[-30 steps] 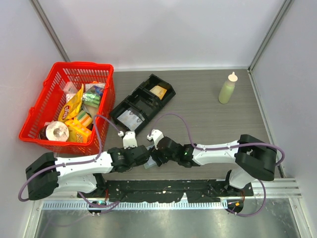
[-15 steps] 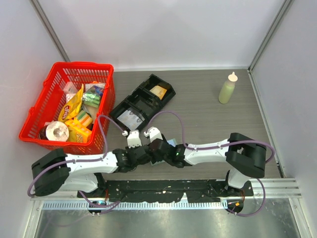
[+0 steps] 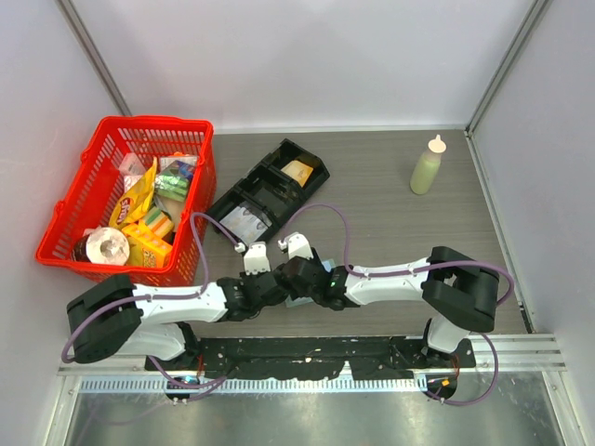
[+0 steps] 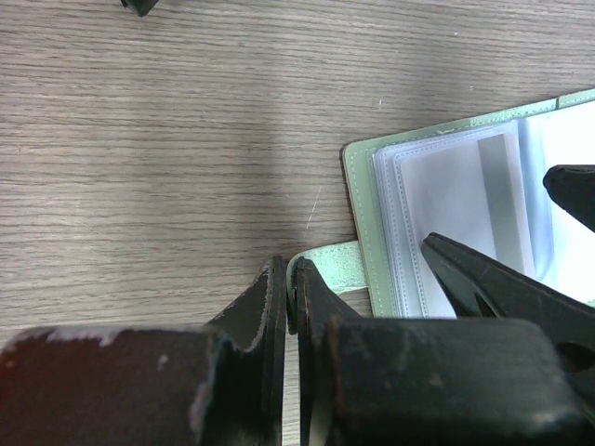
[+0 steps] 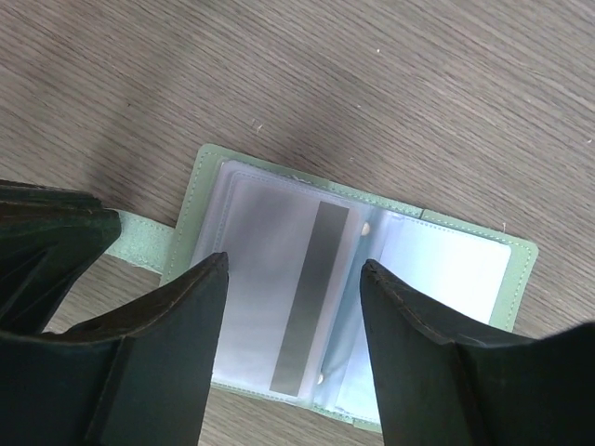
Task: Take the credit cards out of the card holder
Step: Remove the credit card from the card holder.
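Although it lies flat on the tabletop (image 4: pixel 167 139), the open green card holder (image 4: pixel 358 186) is anchored only by the left hand (image 4: pixel 290 279), pinched shut on its strap (image 4: pixel 330 265). The right hand (image 5: pixel 293 269) hovers, fingers (image 5: pixel 177 353) apart, over a sleeved credit card (image 5: pixel 265 242); a tight fit could drag the holder free.

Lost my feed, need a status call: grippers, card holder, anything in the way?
Left gripper shut on strap of the pale green folding card holder. Right gripper open above it. Pale grey-striped card inside clear sleeve; only that sleeve in the way.
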